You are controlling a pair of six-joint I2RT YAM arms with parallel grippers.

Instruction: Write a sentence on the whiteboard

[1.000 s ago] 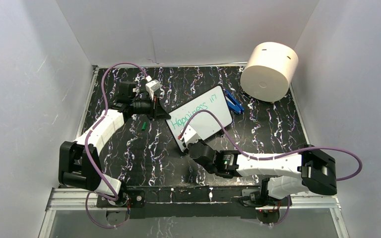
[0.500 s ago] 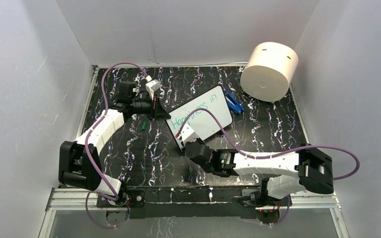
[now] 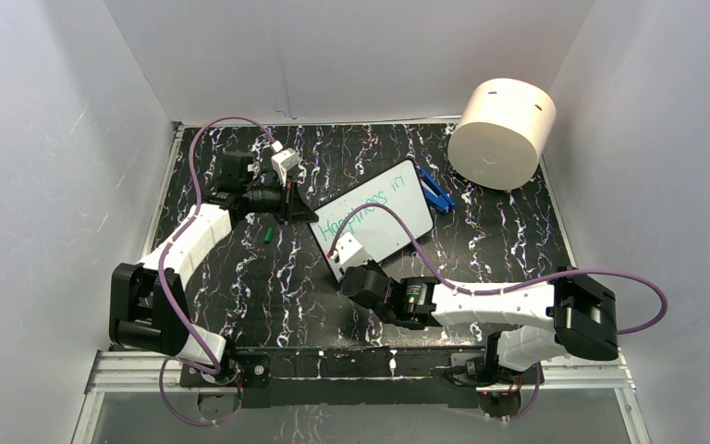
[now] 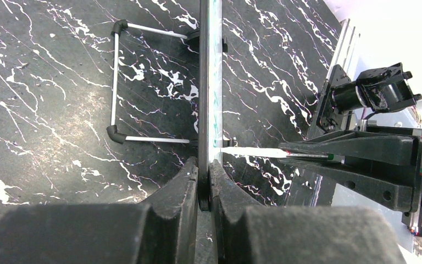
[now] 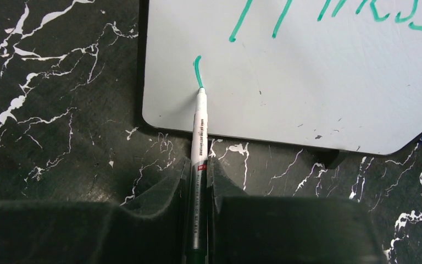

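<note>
Teal-tipped marker (image 5: 200, 129) in right hand (image 5: 200, 168) seemingly touches whiteboard (image 5: 307, 82) just ahead.

Top camera overhead, wide; wrist cameras close, low; all three share whiteboard (image 3: 379, 236).

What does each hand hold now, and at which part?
Left hand grips the whiteboard by its edge; right hand grips the marker by its barrel.

The worktop (image 3: 268, 277) is black with white marble veining. The whiteboard (image 3: 413, 199) is white, framed in black, its sentence (image 3: 384, 196) teal-green. The marker (image 5: 200, 126) is white, the cylinder (image 3: 504, 129) cream, the cables (image 3: 231, 119) purple.
</note>
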